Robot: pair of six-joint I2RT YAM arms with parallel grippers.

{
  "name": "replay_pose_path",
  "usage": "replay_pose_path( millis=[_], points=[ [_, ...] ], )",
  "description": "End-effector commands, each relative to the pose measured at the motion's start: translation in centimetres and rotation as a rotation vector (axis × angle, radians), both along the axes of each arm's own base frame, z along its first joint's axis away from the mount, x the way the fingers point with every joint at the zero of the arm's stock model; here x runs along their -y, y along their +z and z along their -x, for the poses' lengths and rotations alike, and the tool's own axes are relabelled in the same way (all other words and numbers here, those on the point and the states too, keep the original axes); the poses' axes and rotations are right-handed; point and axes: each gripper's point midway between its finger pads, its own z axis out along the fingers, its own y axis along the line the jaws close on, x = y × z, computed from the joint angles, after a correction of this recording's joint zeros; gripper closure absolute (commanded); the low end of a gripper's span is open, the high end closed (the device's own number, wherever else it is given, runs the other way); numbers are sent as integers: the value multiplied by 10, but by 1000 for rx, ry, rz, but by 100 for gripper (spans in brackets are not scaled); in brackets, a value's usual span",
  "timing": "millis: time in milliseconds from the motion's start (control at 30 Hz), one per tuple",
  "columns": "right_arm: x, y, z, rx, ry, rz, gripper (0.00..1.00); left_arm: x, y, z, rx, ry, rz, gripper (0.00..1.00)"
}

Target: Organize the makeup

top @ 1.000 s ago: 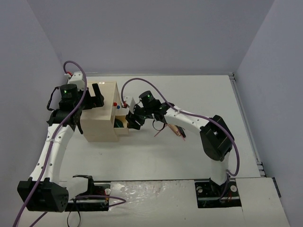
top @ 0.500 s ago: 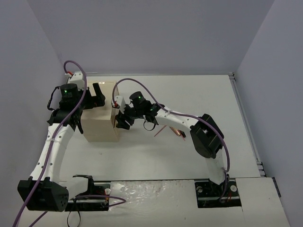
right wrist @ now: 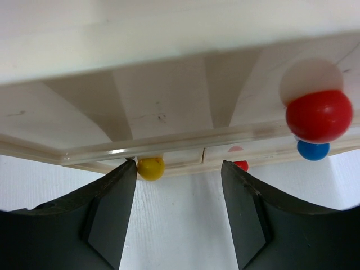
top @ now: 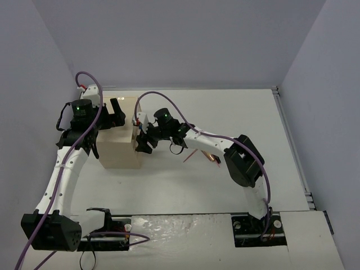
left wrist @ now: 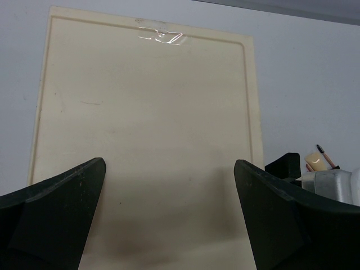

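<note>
The cream box (top: 119, 151) stands at the left with all its drawers shut. My right gripper (top: 140, 144) is at its knob face, open and empty; between its fingertips I see bare table, with the yellow knob (right wrist: 151, 167) next to the left fingertip (right wrist: 115, 197). My left gripper (top: 115, 112) hovers open over the box's flat top (left wrist: 146, 124). Of the makeup, a thin reddish-pink pencil (top: 190, 155) and a beige rounded piece (top: 212, 158) lie on the table under my right forearm. They also show in the left wrist view as the pencil (left wrist: 326, 157) and the beige piece (left wrist: 315, 163).
A large red knob (right wrist: 319, 115), a blue knob (right wrist: 313, 150) and a small red knob (right wrist: 241, 165) stick out of the drawer fronts. Grey walls enclose the white table (top: 236, 112) on the left, back and right.
A second ago a lower drawer stood pulled out with dark green items inside. My right gripper has moved left against it and the drawer is now shut. Its jaws have widened a little.
</note>
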Motion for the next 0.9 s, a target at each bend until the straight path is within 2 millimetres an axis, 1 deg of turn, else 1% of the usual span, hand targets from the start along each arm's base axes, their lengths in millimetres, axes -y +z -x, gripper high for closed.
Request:
replay_pose_path(
  millis=[0,67,167,200,300,500,600,633,667,733,800,867],
  points=[
    [12,83,-18,151,-21,-140,40,6,-32,13,-132,-10,29,3],
    [23,89,-27,162,-40,-145,40,5,-32,13,-131,-8,26,3],
    [33,92,-40,158,-51,-154,40,4,-33,14,-133,-6,24,3],
    [35,92,-44,161,-54,-154,40,4,-33,14,-133,-5,23,3],
    [36,83,-54,159,-58,-138,41,3,-33,13,-133,-5,20,3],
    [27,71,-75,176,-43,-129,41,2,-35,13,-142,-6,15,3],
    [21,60,-83,175,-26,-123,41,2,-37,13,-146,-7,16,3],
    [18,58,-85,178,-19,-124,41,2,-37,12,-147,-7,16,3],
    [16,61,-88,190,-13,-130,41,2,-38,12,-150,-7,14,3],
    [13,54,-90,187,-7,-126,41,1,-39,12,-154,-5,12,3],
    [8,55,-93,191,6,-133,41,1,-39,12,-155,-2,8,3],
    [5,49,-94,183,18,-134,41,-1,-39,12,-155,1,5,3]
  ],
)
